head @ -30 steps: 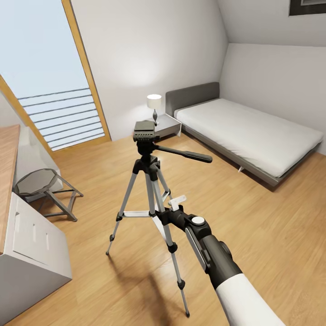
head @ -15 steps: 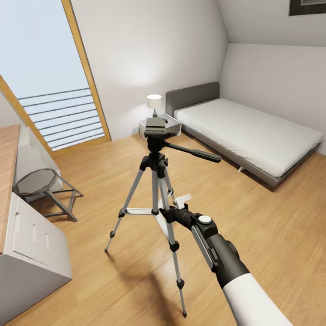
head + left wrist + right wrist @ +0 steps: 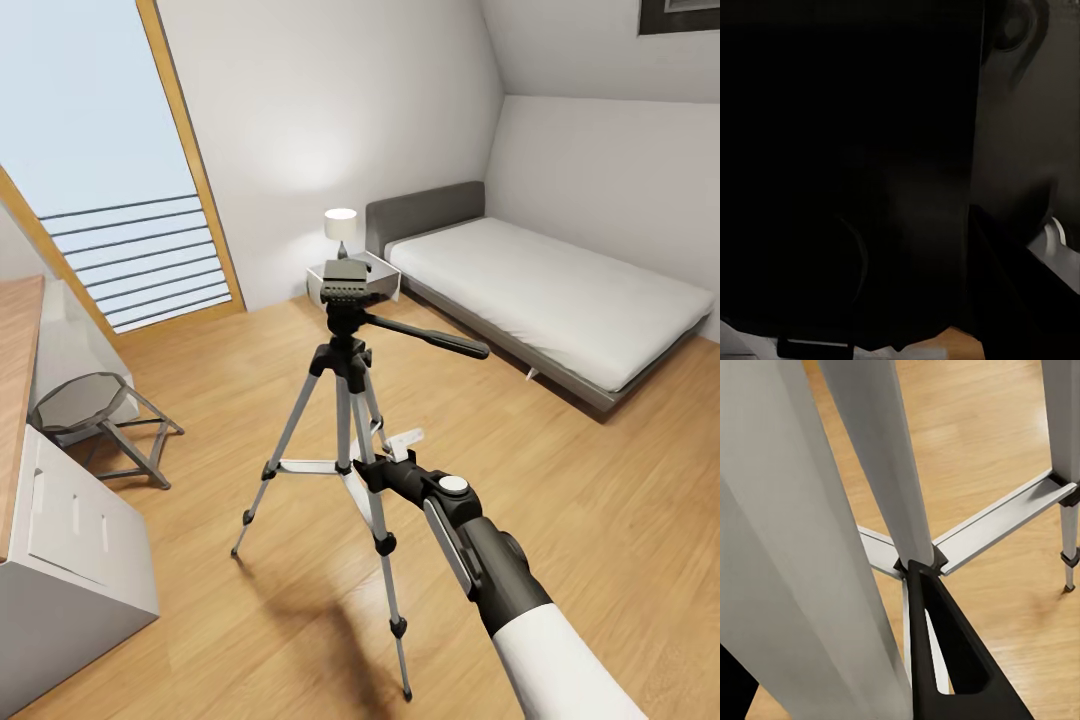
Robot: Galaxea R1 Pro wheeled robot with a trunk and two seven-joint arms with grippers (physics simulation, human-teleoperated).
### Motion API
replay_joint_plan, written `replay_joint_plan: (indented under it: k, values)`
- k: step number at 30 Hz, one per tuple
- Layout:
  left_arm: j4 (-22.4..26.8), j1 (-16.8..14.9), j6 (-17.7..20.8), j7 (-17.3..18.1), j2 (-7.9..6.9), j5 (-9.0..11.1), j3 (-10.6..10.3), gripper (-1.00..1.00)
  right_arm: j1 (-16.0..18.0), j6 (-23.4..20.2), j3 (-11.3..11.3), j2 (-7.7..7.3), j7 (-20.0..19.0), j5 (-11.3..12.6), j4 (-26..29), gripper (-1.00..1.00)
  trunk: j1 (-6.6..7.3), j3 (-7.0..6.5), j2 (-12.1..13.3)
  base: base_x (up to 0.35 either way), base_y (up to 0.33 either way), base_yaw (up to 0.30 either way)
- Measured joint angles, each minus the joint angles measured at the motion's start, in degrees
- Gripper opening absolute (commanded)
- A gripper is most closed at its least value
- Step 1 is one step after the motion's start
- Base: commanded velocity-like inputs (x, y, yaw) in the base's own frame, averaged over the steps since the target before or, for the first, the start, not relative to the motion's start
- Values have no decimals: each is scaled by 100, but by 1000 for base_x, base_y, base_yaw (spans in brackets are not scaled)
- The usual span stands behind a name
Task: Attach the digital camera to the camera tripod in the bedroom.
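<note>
The camera tripod (image 3: 345, 400) stands upright on the wood floor of the bedroom, its black head (image 3: 343, 282) bare and its pan handle (image 3: 440, 345) pointing right. My right gripper (image 3: 385, 462) is shut on the tripod's near silver leg, just above the brace. In the right wrist view that leg (image 3: 810, 547) runs right past the lens, with one black finger (image 3: 945, 660) beside it. A flat black boxy body, the digital camera (image 3: 847, 165), sits right against the left wrist lens and hides the left fingers.
A grey low bed (image 3: 560, 300) lies at the back right, with a nightstand (image 3: 378, 278) and a lamp (image 3: 341, 225) beside it. A round grey stool (image 3: 90, 405) and a white drawer unit (image 3: 70, 540) stand at the left. A tall wood-framed window (image 3: 110, 170) is behind them.
Over the first half second the tripod shifted right and a little away together with my right gripper. Since then nothing has visibly moved.
</note>
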State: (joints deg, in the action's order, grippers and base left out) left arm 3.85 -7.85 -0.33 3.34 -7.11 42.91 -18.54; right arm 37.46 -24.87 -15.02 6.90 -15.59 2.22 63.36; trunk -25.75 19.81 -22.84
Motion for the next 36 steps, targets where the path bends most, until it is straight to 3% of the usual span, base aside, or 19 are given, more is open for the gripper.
replay_joint_plan:
  k: [13,14,15,16,17,18,19,20,21,22,23,28,33,36]
  values:
    - [409,-4,393,-263,-415,-15,50,-100,-2,1,-23,-3,0,-8,-3,-100,0,0,0,0,0,0]
    - [1169,-4,2105,-440,-802,42,51,-100,-5,-45,-25,-1,-57,-215,-9,-100,0,0,2,0,0,0]
    - [2109,-3,3710,-515,-1540,119,100,-100,-4,-63,-28,-2,-66,-297,-16,-100,0,0,2,0,0,0]
    - [3044,-5,4697,-926,-2143,-147,690,-100,-3,-65,-29,-3,-67,-298,-15,-100,0,-1,2,0,0,0]
    - [4057,-4,5015,-1059,-2425,-172,972,-100,-2,-64,-29,-4,-66,-297,-17,-100,1,-1,2,0,0,0]
    - [5329,-7,5162,-1115,-2351,-185,1109,-100,-1,-66,-29,-3,-66,-296,-17,-100,0,-1,2,0,0,0]
    - [6606,-7,5266,-1159,-1940,152,1231,-100,-2,-65,-29,-4,-72,-301,-17,-100,0,-1,2,0,0,0]
    - [7288,-7,5393,-1210,-1841,196,1361,-100,-2,-62,-29,-4,-71,-301,-18,-100,0,-1,2,0,0,0]
    - [7309,-30,5632,-1318,-1937,-93,1600,-100,-3,-63,-30,-4,-66,-296,-20,-100,1,-2,1,0,0,0]
    - [7477,-73,5888,-1489,-1963,-218,1953,-100,-3,-78,-36,-4,-54,-291,-4,-100,0,-1,3,0,0,0]
    - [7618,-95,5892,-1498,-1962,5,2009,-100,-4,-68,-36,-4,-55,-289,-15,-100,1,-1,1,0,0,0]
    - [7777,-441,5967,-1565,-1966,14,2126,-100,-5,-93,-45,7,-24,-279,1,-100,0,-1,2,0,0,0]
    - [7816,-962,5989,-1586,-1974,45,2159,-100,-5,-104,-46,11,-15,-276,7,-100,0,-1,2,0,0,0]
    - [7820,-1437,5996,-1589,-1981,74,2165,-100,-5,-108,-41,-3,-36,-279,14,-100,0,-2,2,0,0,0]
